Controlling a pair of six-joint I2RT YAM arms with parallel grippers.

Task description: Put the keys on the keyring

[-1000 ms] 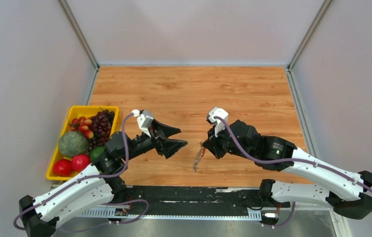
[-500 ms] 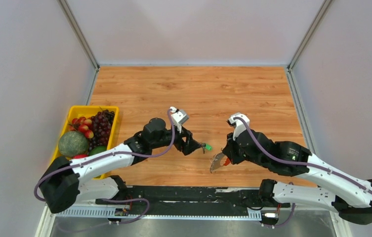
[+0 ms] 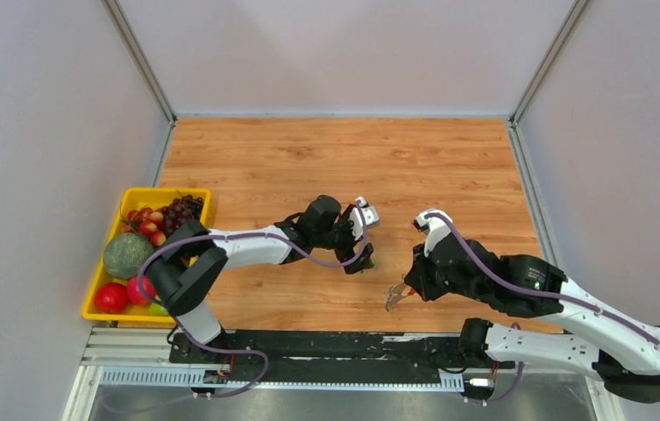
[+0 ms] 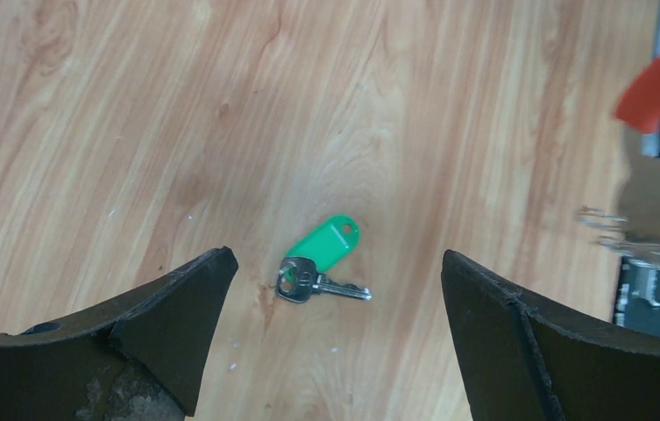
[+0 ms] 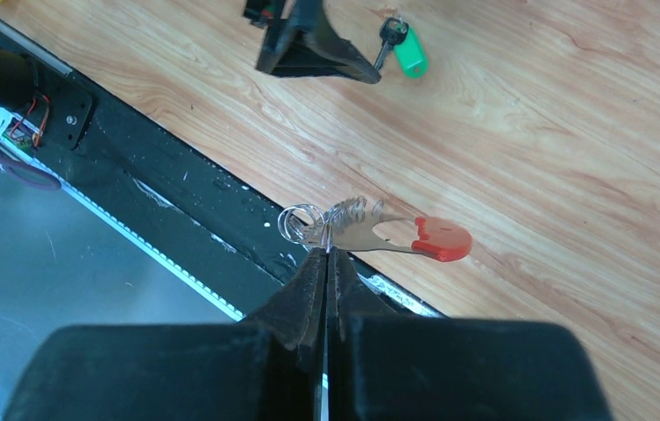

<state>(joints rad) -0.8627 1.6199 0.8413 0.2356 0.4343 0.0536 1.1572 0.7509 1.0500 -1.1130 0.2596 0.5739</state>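
Right jaws pinch jagged, red-tipped silvery keyring [image 5: 354,237]

The table [image 4: 449,88] is smooth wood grain with a light sheen. The keys [image 4: 319,256] pair bright silvery metal with a glossy green plastic tag. The keyring [image 5: 352,237] is thin shiny metal with a red plastic end. The left gripper's fingers [image 4: 168,324] are matt black plastic, scuffed at the edges.

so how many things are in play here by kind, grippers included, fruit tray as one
green-tagged key: 1
keyring: 1
yellow tray of fruit: 1
grippers: 2, the left gripper and the right gripper
total: 5
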